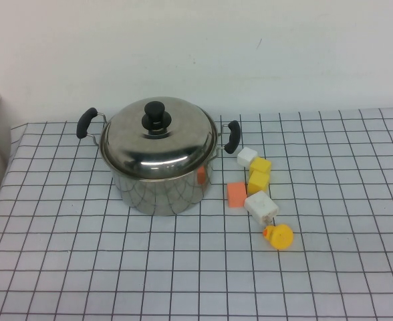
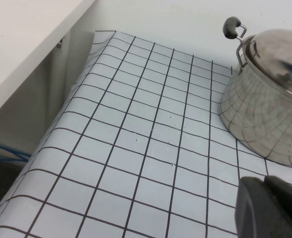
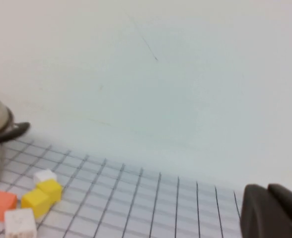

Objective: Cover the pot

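Sitting lidded, pot (image 1: pixel 158 175) well apart from left gripper (image 2: pixel 270 208), right gripper (image 3: pixel 272 210) (jaws closed)

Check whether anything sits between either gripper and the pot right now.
Nothing visible does. The pot already wears its lid. The left gripper, at the left wrist view's edge, faces it over bare tablecloth. The right gripper has blocks off to one side, not in line.

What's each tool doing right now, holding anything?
Left tool: parked low near the pot, touching nothing; closed.
Right tool: off to the side past the blocks, touching nothing; closed.
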You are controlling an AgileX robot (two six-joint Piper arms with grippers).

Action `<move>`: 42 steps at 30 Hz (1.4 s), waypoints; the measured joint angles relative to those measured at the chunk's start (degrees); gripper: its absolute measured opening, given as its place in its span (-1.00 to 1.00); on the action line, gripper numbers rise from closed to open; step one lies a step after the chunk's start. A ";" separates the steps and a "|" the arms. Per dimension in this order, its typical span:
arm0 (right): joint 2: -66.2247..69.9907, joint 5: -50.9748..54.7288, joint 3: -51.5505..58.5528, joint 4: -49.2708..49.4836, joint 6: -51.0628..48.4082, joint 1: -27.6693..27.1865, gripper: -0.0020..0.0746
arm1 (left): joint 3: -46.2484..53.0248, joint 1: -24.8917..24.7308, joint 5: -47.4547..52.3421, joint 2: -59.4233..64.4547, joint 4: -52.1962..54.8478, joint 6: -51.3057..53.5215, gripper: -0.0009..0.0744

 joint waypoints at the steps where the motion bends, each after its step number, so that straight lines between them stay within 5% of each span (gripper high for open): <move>1: -0.90 0.53 0.97 0.13 1.06 -1.64 -0.95 | 0.00 0.00 0.00 0.00 0.00 0.00 -0.98; 16: -15.83 18.19 11.20 -13.49 30.75 -5.43 -0.95 | 0.00 0.00 0.00 0.00 0.00 0.00 -0.98; 42: -17.28 24.57 10.63 -15.41 32.47 -7.17 -0.95 | 0.00 0.00 0.00 0.00 0.00 0.17 -0.98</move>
